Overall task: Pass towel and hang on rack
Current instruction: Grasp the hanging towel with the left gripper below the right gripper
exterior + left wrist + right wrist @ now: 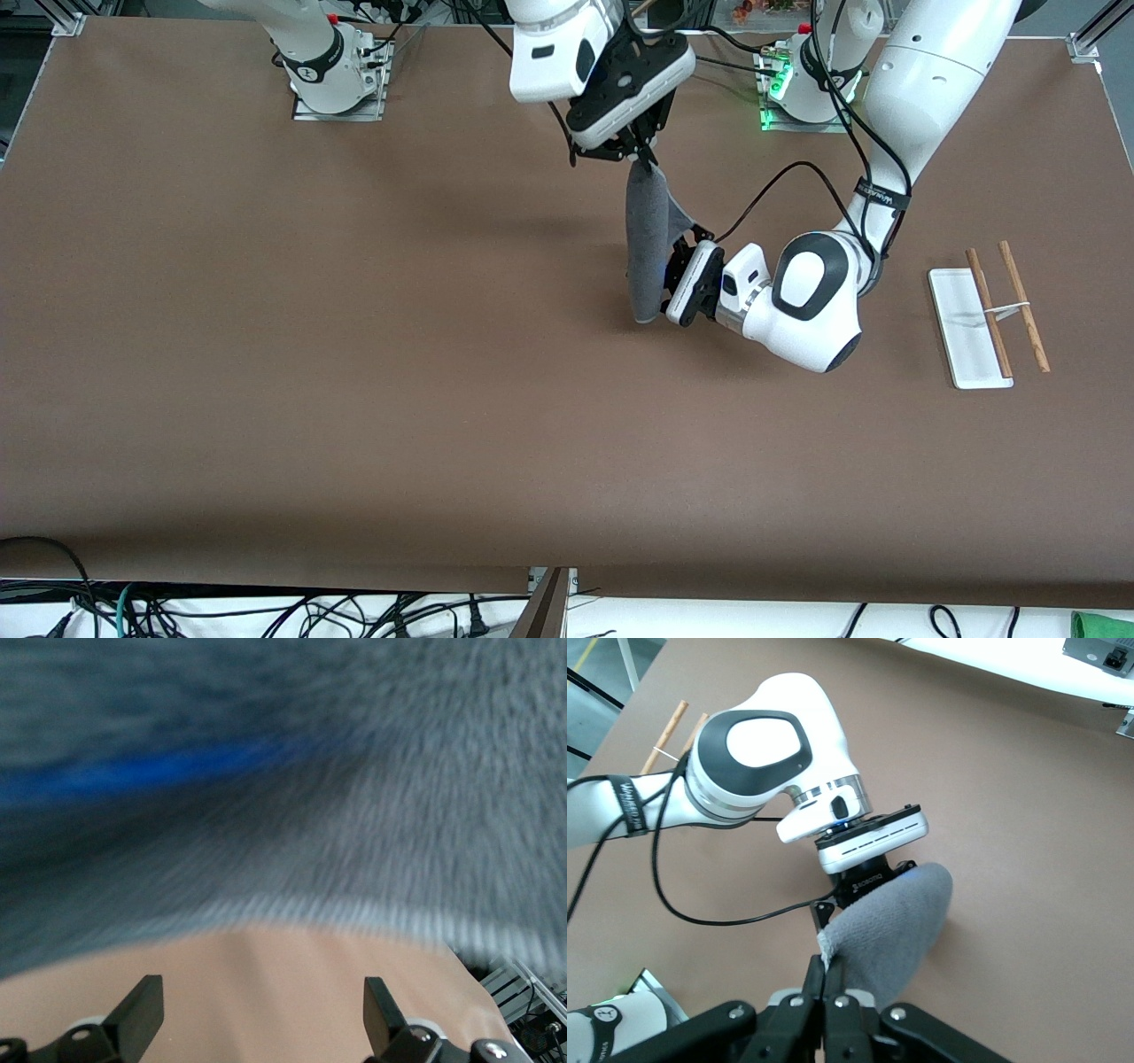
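Right claw (644, 158) pinches the limp, light towel (648, 252) by its top corner; left claw (680, 270), spread wide beside it, should grip mid-fold

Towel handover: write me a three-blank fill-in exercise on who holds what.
1. The towel hangs from the ____ gripper, pinched shut on its top edge.
2. The left gripper, beside the hanging towel, has its fingers ____.
3. The rack stands toward the ____ arm's end of the table.

Answers: right; open; left
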